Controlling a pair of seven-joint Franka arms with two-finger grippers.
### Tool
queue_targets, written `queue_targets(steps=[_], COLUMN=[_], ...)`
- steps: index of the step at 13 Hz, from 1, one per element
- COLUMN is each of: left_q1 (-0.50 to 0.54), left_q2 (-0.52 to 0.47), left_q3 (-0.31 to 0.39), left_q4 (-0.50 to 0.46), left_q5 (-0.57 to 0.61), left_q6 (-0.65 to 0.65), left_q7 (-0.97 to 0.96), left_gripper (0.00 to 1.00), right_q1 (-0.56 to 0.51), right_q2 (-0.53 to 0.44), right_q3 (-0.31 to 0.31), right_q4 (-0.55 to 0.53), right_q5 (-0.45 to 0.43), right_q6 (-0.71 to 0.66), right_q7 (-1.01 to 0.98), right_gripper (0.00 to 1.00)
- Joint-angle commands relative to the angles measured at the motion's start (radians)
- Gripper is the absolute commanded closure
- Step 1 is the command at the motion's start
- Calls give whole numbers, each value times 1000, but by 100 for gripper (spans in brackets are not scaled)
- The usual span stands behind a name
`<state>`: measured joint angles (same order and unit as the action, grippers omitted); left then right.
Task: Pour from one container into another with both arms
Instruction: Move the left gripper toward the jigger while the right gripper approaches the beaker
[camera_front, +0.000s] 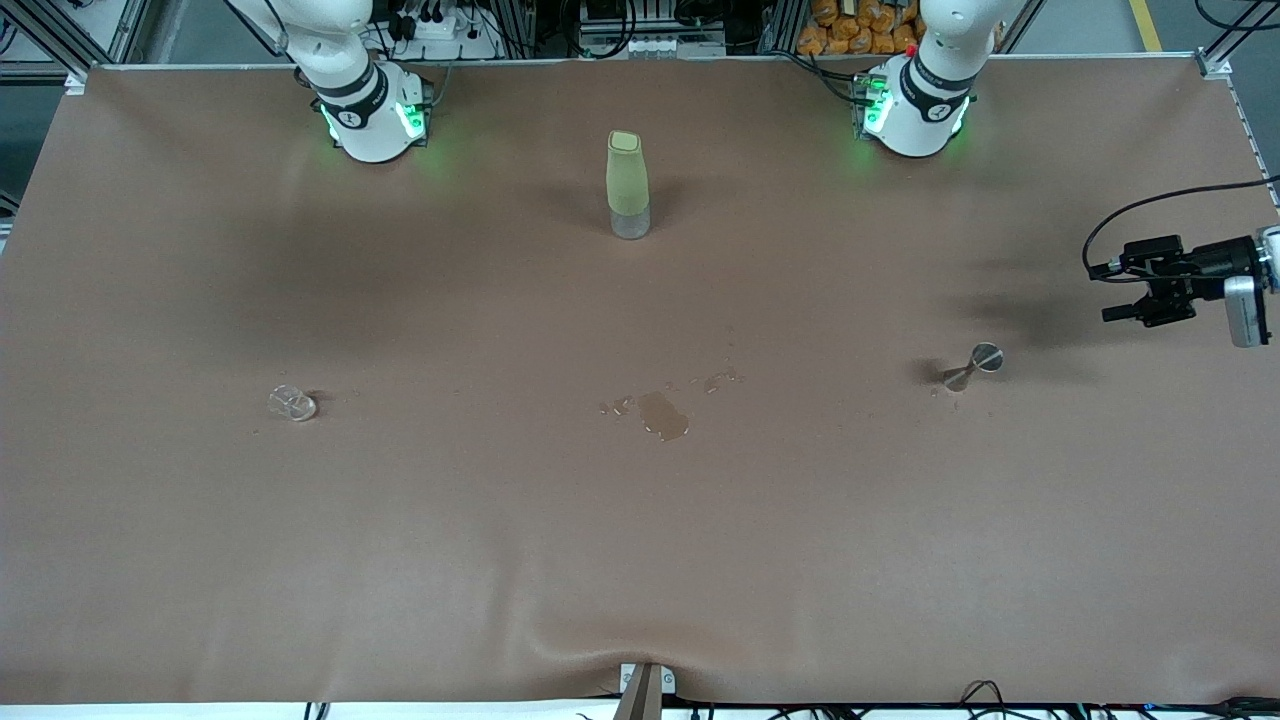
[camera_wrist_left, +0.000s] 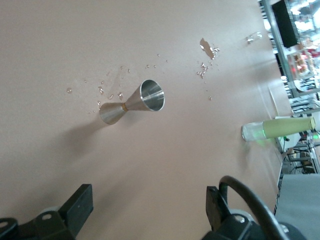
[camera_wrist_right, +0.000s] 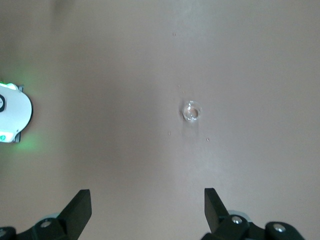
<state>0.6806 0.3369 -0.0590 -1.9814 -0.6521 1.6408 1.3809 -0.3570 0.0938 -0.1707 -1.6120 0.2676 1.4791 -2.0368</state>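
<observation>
Spilled liquid (camera_front: 662, 414) sits nearest the camera on the brown counter (camera_front: 640, 560), a puddle with scattered droplets midway between the two vessels. Left tool (camera_front: 1118, 304) hangs in the air over the counter's left-arm end, its fingers spread wide and empty — just past it the steel jigger (camera_front: 972, 366) stands upright, ringed by droplets. Right tool (camera_wrist_right: 148, 210), outside the front view, hovers high up and off to the side of the glass cup (camera_front: 292, 403) with fingers (camera_wrist_right: 80, 207) equally wide and holding nothing. Well apart, farther from the camera, a pale-green bottle (camera_front: 628, 184) stands between the arm bases. Both vessels are small and slick — wet steel or thin glass could slip or tip in a closing grip, and a narrow jigger rim invites another spill.
</observation>
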Motion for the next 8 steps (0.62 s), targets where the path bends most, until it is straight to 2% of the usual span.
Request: queue_targets(steps=[1, 3, 5, 7, 8], left_q1=[13, 13, 13, -5, -12], left_q2=[126, 204, 299, 396, 431], left_q3=[-10, -10, -12, -19, -19], left_q4=[99, 142, 205, 280, 282], left_q5=[-76, -125, -144, -235, -279], left_q6=[-65, -76, -129, -142, -144], left_q7=[189, 382, 433, 708, 787], left_gripper=[0, 0, 0, 0, 0], right_q1=[-7, -4, -5, -4, -4], right_q2=[96, 180, 272, 354, 391], right_q3=[-56, -93, -119, -141, -142], right_q4=[-3, -3, -3, -3, -2], right_q5=[117, 212, 315, 398, 435], right_q6=[3, 3, 0, -3, -5], right_q7=[-115, -201, -319, -396, -434], right_gripper=[0, 0, 0, 0, 0])
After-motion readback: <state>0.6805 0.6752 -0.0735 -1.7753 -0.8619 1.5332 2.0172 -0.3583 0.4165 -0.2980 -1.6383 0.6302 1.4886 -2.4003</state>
